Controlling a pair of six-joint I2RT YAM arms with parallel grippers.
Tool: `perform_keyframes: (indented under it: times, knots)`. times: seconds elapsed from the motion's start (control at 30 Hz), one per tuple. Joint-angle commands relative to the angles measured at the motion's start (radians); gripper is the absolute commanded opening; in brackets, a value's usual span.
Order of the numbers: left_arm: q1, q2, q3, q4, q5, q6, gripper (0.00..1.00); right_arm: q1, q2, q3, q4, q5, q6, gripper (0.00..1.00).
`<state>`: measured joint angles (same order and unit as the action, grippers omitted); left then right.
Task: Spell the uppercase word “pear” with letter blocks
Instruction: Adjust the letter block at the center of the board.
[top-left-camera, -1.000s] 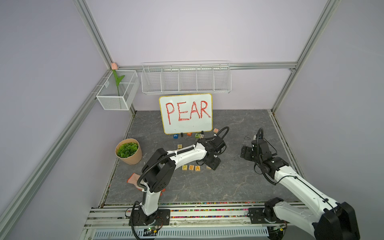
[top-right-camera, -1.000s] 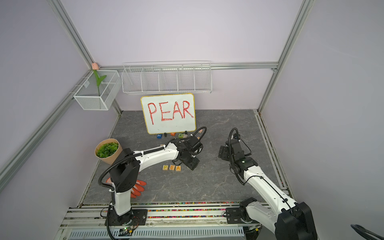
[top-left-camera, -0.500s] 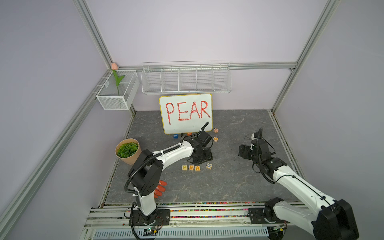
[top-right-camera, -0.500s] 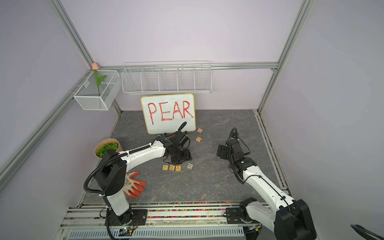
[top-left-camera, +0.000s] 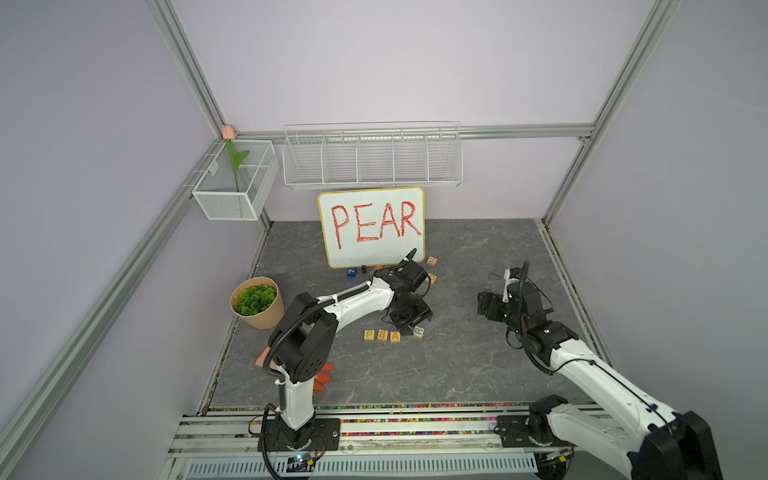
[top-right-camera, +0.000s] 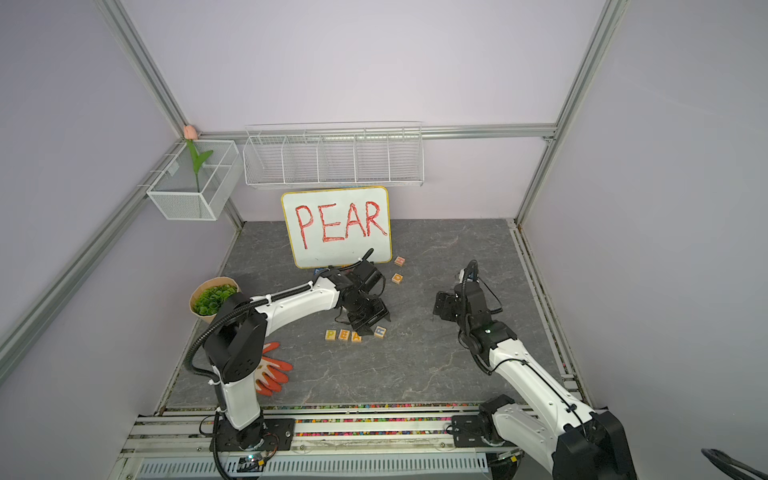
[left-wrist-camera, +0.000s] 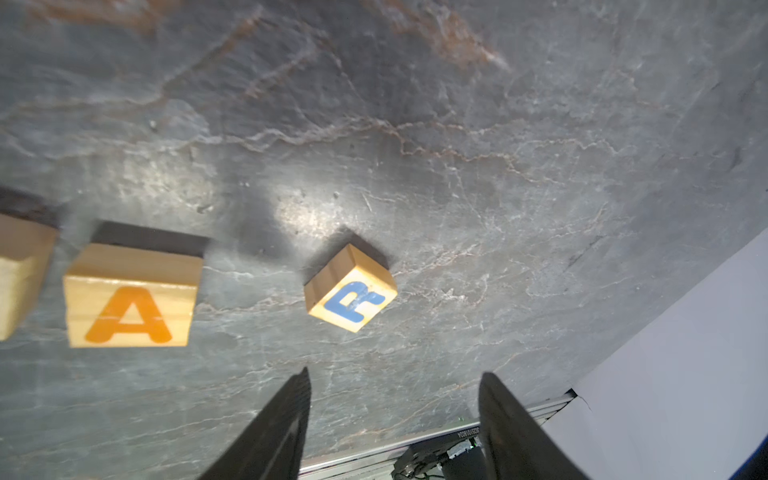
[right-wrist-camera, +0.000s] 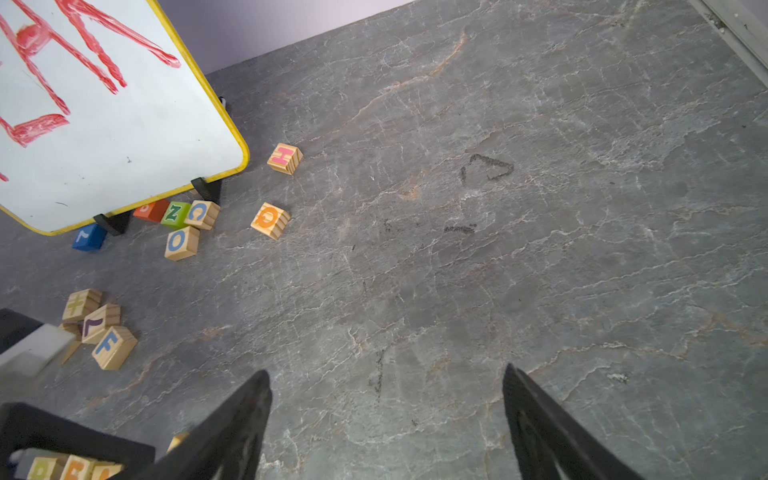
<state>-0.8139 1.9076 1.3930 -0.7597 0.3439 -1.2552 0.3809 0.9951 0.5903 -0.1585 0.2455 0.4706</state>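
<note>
left gripper (left-wrist-camera: 395, 372) backed off the r block (top-left-camera: 418, 331), jaws apart, empty. r sits loose, twisted, gapped from a block (top-left-camera: 395, 336); p block (top-left-camera: 369, 335), e block (top-left-camera: 382, 335) lined up, lower centre of both top views. word readable, r likely needs squaring. right gripper (right-wrist-camera: 385, 370) apart, empty.

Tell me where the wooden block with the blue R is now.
In both top views the light-wood cube with a blue R lies askew, set apart to the right of the wooden cube with an orange A, just ahead of the open left hand.

Lilac walls (top-left-camera: 374, 62), grey veined stone floor (top-left-camera: 465, 249), aluminium frame (top-left-camera: 519, 130), white wire shelf (top-left-camera: 372, 164).
</note>
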Motion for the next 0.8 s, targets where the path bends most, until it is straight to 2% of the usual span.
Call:
perform_keyframes:
  times: [0.0, 0.27, 0.77]
  knots:
    - [0.009, 0.026, 0.024, -0.062, 0.041, -0.088, 0.65, -0.004, -0.032, -0.021, 0.010, 0.004, -0.012, 0.89]
    - [0.016, 0.065, 0.012, -0.032, 0.062, -0.147, 0.61, -0.004, -0.056, -0.029, 0.009, 0.008, -0.010, 0.89]
    - [0.024, 0.152, 0.050, -0.012, 0.066, -0.151, 0.53, -0.005, -0.053, -0.033, 0.010, 0.019, -0.010, 0.89]
